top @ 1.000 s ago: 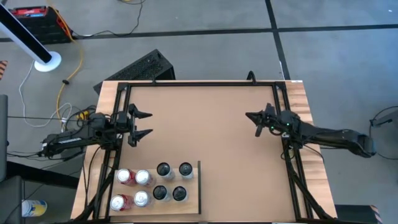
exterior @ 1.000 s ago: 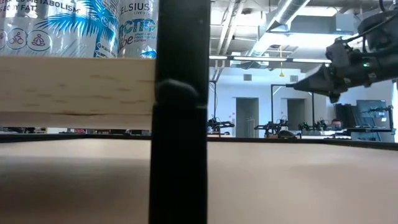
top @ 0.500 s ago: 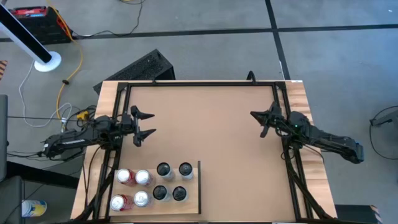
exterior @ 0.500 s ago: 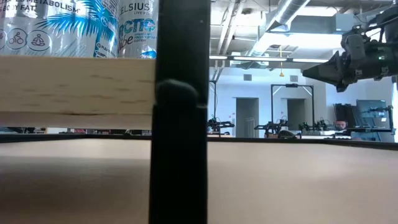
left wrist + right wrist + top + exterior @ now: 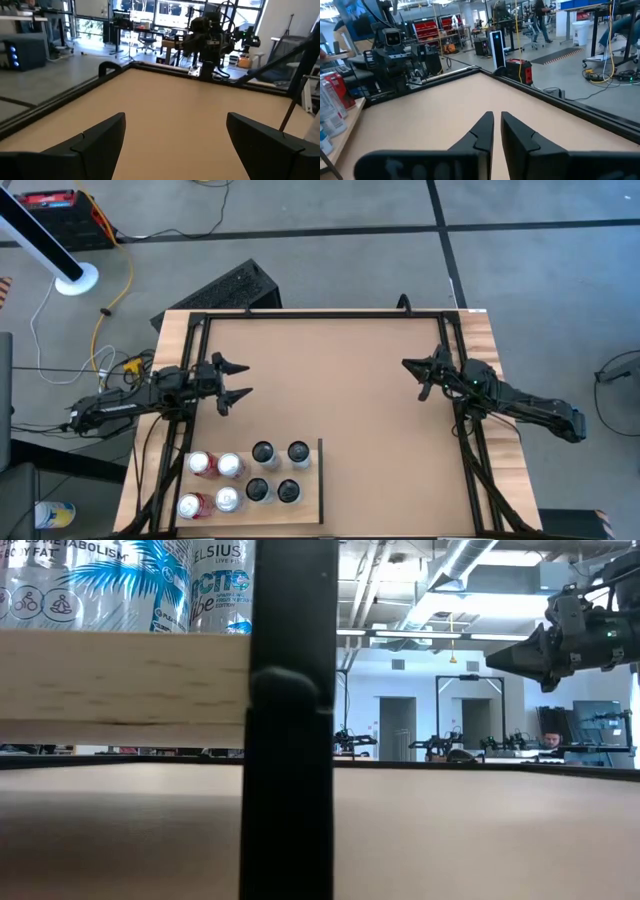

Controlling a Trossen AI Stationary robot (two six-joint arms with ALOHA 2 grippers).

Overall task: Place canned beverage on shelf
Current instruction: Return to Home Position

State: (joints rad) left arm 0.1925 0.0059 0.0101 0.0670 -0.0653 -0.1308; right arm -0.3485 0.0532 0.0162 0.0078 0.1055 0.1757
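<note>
Several canned beverages (image 5: 243, 477) stand upright on the shelf (image 5: 306, 510), a pale wood board with a black rail at the table's near left. The low view shows the board (image 5: 120, 675) from its edge, with cans (image 5: 100, 585) on top. My left gripper (image 5: 240, 380) hovers level by the table's left edge, beyond the shelf, open and with nothing between its fingers (image 5: 175, 125). My right gripper (image 5: 410, 370) hovers level by the right edge, its fingers shut with only a slit between them (image 5: 497, 117), far from the cans (image 5: 330, 105).
A black frame (image 5: 320, 314) runs along the tabletop's far, left and right edges. The shelf's black post (image 5: 290, 740) stands close in the low view. The brown tabletop (image 5: 330, 390) stretches between the two grippers.
My right arm has folded back toward the table's right edge, and its gripper has tipped up from slightly nose-down to level. My left gripper has sunk a little and levelled. The cans and the shelf have stayed put.
</note>
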